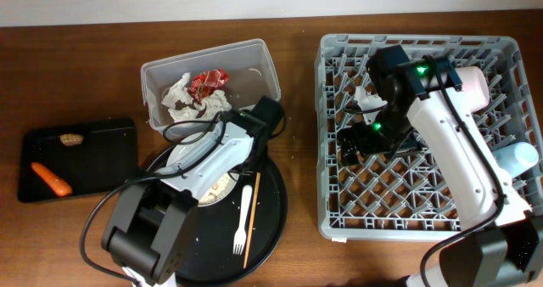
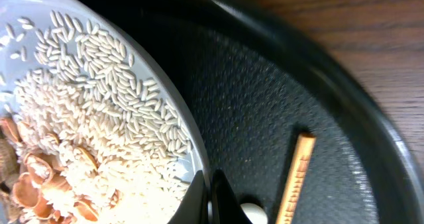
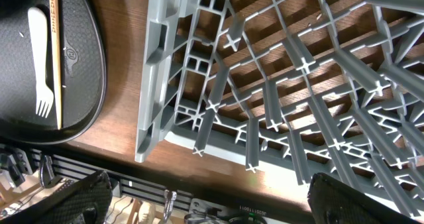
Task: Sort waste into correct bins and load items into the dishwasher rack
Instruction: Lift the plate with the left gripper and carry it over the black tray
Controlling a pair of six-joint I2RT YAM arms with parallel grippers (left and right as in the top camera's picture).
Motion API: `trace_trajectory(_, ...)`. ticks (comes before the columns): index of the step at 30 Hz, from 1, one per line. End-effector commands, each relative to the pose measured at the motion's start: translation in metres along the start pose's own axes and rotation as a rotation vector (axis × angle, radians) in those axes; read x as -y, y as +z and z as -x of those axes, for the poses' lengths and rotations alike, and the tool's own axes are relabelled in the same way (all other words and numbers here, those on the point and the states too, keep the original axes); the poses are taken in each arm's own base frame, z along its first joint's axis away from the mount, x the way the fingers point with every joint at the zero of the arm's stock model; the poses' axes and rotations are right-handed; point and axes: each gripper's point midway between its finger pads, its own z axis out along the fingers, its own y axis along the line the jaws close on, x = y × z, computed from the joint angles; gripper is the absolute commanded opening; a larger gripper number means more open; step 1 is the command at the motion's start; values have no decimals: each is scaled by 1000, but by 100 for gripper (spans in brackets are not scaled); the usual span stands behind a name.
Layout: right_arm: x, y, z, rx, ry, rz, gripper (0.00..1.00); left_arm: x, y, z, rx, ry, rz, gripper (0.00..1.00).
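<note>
The white plate (image 1: 182, 155) lies on the round black tray (image 1: 271, 211) and holds pale crumbs (image 2: 99, 98) and nut shells (image 2: 33, 184). My left gripper (image 2: 212, 201) is shut on the plate's right rim (image 2: 189, 141). The white fork (image 1: 243, 219) and the chopstick (image 1: 253, 219) lie on the tray just right of it. My right gripper (image 3: 212, 204) is open and empty over the left part of the grey rack (image 1: 407, 211). The rack holds a pink bowl (image 1: 471, 83), a pale blue cup (image 1: 517, 158) and a white cup (image 1: 365, 96) partly hidden by the arm.
The clear tub (image 1: 254, 62) at the back holds tissue (image 1: 180, 96) and the red wrapper (image 1: 208, 81). The black rectangular tray (image 1: 102, 160) at the left holds a carrot piece (image 1: 51, 178) and a brown lump (image 1: 71, 139).
</note>
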Motion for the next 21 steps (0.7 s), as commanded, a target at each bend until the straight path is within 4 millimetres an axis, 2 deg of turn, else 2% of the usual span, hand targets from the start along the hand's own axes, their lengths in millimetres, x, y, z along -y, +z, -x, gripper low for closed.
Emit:
trace_trajectory(1, -3, -1, -2, 1, -2, 5, 98, 1, -16, 16, 29, 8, -9, 0)
trace_trajectory(9, -3, -1, -2, 1, -2, 5, 98, -12, -45, 14, 20, 13, 24, 1)
trace_trajectory(12, -3, -1, -2, 1, -2, 5, 98, -17, -66, 15, 62, 1, 6, 1)
trace_trajectory(14, -3, -1, -2, 1, -2, 5, 98, -32, -80, 19, 103, -32, 11, 1)
trace_trajectory(16, -3, -1, -2, -1, -2, 5, 98, -45, -86, 22, 114, -68, 8, 0)
trace_trajectory(18, -3, -1, -3, -5, -1, 5, 98, -75, -87, 28, 117, -141, 16, 0)
trace_trajectory(19, -3, -1, -4, -6, -1, 5, 98, -96, -86, 31, 113, -187, 26, 1)
trace_trajectory(21, -3, -1, -4, -6, -1, 5, 98, -118, -83, 33, 105, -228, 38, 1)
